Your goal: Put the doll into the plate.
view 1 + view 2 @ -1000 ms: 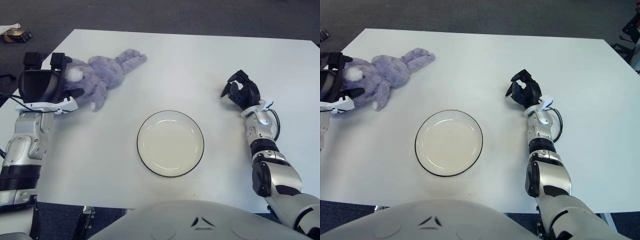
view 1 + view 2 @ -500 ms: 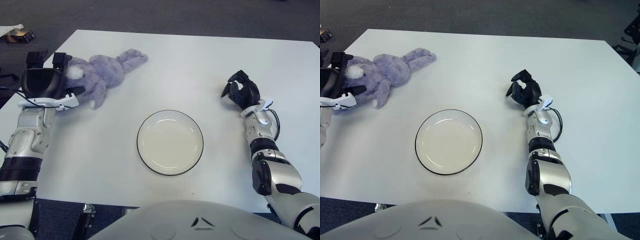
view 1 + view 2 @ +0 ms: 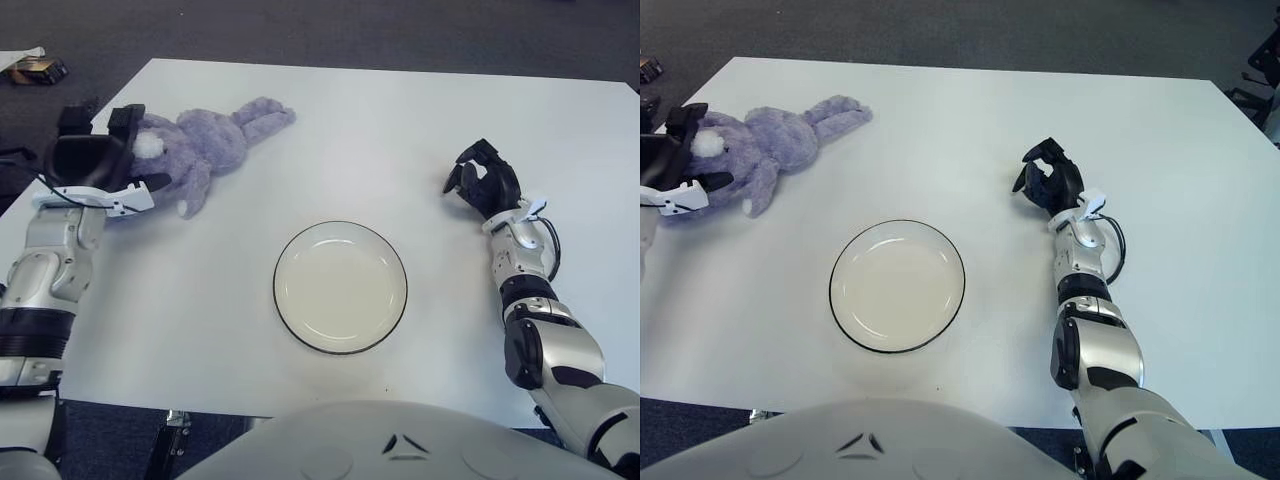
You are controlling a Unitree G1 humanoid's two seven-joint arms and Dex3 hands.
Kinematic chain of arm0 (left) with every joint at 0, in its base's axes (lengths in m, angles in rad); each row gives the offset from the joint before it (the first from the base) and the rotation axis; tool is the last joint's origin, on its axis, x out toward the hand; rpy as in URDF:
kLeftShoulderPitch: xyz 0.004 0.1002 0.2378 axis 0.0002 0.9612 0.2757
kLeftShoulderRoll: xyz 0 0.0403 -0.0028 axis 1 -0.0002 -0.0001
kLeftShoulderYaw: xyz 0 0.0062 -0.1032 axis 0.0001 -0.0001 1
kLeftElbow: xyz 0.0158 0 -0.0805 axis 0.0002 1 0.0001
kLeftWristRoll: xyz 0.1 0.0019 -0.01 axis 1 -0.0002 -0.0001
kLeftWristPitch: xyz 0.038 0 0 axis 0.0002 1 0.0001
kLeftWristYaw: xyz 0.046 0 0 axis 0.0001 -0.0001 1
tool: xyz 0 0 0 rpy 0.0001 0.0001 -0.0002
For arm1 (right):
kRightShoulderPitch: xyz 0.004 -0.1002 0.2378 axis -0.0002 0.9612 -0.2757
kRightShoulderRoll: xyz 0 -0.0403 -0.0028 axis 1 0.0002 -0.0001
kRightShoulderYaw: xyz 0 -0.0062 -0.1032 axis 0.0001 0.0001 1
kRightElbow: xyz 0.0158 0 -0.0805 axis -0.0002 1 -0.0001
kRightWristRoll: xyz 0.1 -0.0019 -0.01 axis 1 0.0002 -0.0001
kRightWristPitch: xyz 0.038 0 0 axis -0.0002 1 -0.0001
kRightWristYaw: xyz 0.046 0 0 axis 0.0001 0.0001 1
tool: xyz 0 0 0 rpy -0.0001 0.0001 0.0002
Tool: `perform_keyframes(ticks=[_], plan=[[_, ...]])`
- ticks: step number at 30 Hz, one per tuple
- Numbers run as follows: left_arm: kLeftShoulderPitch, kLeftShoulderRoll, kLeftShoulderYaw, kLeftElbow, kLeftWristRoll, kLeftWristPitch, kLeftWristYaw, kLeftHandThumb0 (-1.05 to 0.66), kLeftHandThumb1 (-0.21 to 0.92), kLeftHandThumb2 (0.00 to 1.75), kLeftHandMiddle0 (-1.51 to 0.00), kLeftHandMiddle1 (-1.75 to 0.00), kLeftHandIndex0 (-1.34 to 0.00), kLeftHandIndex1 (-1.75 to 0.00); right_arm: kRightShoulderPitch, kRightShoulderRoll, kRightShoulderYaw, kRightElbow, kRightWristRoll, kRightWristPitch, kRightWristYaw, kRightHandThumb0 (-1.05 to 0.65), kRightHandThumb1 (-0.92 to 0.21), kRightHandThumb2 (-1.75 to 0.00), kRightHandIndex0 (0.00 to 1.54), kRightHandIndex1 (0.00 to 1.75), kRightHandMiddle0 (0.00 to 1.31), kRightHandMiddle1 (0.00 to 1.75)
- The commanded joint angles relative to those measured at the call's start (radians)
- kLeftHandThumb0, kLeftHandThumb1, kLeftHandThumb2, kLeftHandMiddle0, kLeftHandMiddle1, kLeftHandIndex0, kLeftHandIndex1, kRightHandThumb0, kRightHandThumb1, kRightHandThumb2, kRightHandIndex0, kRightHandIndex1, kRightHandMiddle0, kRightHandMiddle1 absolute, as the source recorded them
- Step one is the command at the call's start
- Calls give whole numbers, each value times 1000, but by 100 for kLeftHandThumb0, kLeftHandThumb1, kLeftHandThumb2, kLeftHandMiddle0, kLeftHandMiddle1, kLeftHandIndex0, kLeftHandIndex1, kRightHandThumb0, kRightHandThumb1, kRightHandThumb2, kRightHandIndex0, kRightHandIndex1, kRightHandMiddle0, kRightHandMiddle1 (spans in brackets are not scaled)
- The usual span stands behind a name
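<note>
Since shifting slightly rightward, left hand [image 3: 95, 160] beside doll [image 3: 205, 150]

No readable text, labels, brands or numbers anywhere in either view.

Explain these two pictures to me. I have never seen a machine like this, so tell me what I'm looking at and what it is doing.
This is a humanoid robot seen through its own eyes: two cameras in its head, set slightly apart, look down at the same white table. The pale curve at the bottom is its chest. On the table lie a purple plush rabbit doll at the far left and an empty white plate in the middle. The left hand is at the doll's near end, with fingers against it, though a firm grasp is not clear. The right hand shows to the right of the plate, fingers curled, holding nothing. The doll is not yet in the plate.
</note>
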State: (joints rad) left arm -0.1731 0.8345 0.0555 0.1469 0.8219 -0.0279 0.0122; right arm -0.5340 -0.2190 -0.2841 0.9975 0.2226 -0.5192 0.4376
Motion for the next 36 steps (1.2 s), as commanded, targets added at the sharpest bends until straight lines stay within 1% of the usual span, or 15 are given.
perform_keyframes(ticks=[1,4,8,10,14,20,24,28,32,34,36], plan=[[18,39,-6,-31,-61,-7,-113,-105,92,62,0,0,0,-2,91,38,-1,83,7,43,3,-40,-63,-92,81,163,37,175],[18,52,1,-45,-137,-21,-206,-105,92,57,0,0,0,0,91,39,-4,83,8,42,2,-40,-63,-92,81,163,37,175],[14,61,8,-58,-224,-21,-300,-105,92,47,0,0,0,0,90,40,-7,85,9,43,1,-40,-63,-92,81,163,37,175],[14,65,8,-63,-243,-19,-320,-105,92,44,0,0,0,0,89,40,-7,85,9,43,1,-40,-63,-91,81,163,37,175],[1,92,-3,-75,-298,-14,-430,-105,92,38,0,0,0,0,91,38,-9,82,11,45,7,-39,-64,-91,81,164,37,175],[-14,114,-20,-71,-320,-29,-488,-105,92,35,0,0,0,0,93,38,-5,77,3,46,-7,-40,-63,-92,80,165,37,175],[-17,116,-27,-71,-312,-41,-489,-105,92,36,0,0,0,0,93,39,-5,76,5,49,-7,-40,-62,-93,80,165,38,175],[-24,112,-42,-43,-292,-74,-453,-105,92,36,-1,0,0,0,92,40,-9,77,13,52,3,-40,-62,-93,79,164,38,175],[-113,82,-119,212,-215,-191,-285,-105,91,36,-1,-1,0,0,91,42,-13,78,16,57,5,-40,-62,-94,78,163,38,175],[-129,80,-133,249,-198,-217,-238,-104,90,35,-1,-1,0,0,91,42,-14,77,16,60,4,-40,-61,-94,78,163,38,175],[-134,81,-140,255,-186,-233,-200,-103,90,35,-2,-1,0,0,90,42,-16,76,17,63,5,-40,-61,-95,78,163,38,175]])
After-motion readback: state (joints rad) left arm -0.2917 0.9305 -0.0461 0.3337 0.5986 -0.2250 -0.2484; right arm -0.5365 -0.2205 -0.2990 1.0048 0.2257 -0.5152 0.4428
